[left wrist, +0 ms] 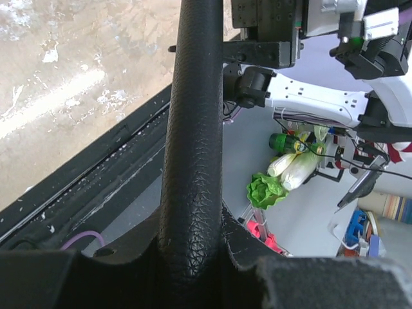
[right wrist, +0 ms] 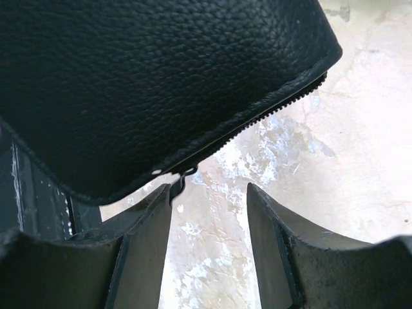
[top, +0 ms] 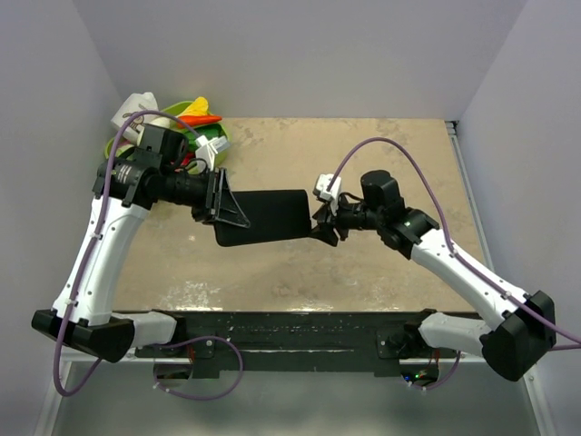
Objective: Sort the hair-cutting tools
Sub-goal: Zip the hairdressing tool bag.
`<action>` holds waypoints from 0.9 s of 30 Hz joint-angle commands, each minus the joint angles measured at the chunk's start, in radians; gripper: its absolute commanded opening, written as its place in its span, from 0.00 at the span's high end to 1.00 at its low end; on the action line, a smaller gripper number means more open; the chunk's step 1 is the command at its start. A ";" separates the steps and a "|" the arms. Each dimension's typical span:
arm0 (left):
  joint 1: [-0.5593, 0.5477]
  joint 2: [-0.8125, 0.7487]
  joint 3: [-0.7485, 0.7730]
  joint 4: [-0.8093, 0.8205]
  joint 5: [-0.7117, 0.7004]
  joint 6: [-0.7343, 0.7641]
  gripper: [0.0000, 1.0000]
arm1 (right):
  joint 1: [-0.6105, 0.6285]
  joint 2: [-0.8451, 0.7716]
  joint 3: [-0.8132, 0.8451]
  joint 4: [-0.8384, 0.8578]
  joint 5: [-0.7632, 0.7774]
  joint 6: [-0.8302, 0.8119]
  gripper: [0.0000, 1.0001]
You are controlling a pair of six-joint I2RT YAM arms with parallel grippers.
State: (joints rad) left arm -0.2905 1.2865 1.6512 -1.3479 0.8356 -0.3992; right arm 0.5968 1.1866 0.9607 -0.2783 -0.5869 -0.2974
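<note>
A worn, tan-mottled table (top: 363, 173) between pale walls carries the work, and the black case (top: 268, 216) is held well above its middle. The left gripper (top: 222, 207) is clamped on the case's left edge, holding it up. The right gripper (right wrist: 209, 193) waits with fingers apart at the case's right corner, gripping nothing; the zipper pull (right wrist: 178, 183) hangs just beside its left finger (right wrist: 145, 244). No scissors or comb show in any view, so they are probably inside the zipped case. To do this step well, shift slightly toward the pull, close on the tab alone, then draw along the zipper line while the left hand keeps the case steady.
</note>
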 commanded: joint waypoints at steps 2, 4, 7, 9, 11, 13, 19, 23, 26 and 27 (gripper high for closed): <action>-0.002 -0.050 -0.001 0.035 0.112 0.010 1.00 | 0.003 -0.064 0.009 -0.055 -0.010 -0.118 0.47; -0.002 -0.056 -0.010 0.035 0.118 0.010 1.00 | 0.001 -0.085 -0.014 -0.033 -0.025 -0.132 0.48; -0.002 -0.067 -0.024 0.038 0.128 0.011 1.00 | 0.001 -0.110 -0.039 -0.004 -0.051 -0.141 0.51; -0.002 -0.072 -0.030 0.039 0.129 0.013 1.00 | 0.003 -0.110 -0.042 0.004 -0.074 -0.140 0.52; -0.002 -0.075 -0.033 0.039 0.131 0.013 1.00 | 0.001 -0.101 -0.034 0.002 -0.097 -0.141 0.53; -0.002 -0.078 -0.036 0.043 0.135 0.011 1.00 | 0.001 -0.091 -0.031 0.019 -0.120 -0.134 0.54; -0.002 -0.085 -0.053 0.044 0.135 0.014 1.00 | 0.001 -0.053 0.001 0.048 -0.217 -0.109 0.57; -0.002 -0.090 -0.057 0.044 0.137 0.014 1.00 | 0.001 -0.048 0.006 0.079 -0.237 -0.095 0.59; -0.002 -0.093 -0.071 0.043 0.138 0.016 1.00 | 0.003 -0.045 0.019 0.093 -0.244 -0.095 0.63; -0.002 -0.092 -0.073 0.043 0.137 0.017 1.00 | 0.003 -0.041 0.024 0.093 -0.249 -0.097 0.64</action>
State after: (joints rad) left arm -0.2901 1.2304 1.5787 -1.3476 0.8875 -0.3981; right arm 0.5968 1.1454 0.9283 -0.2504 -0.7815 -0.4026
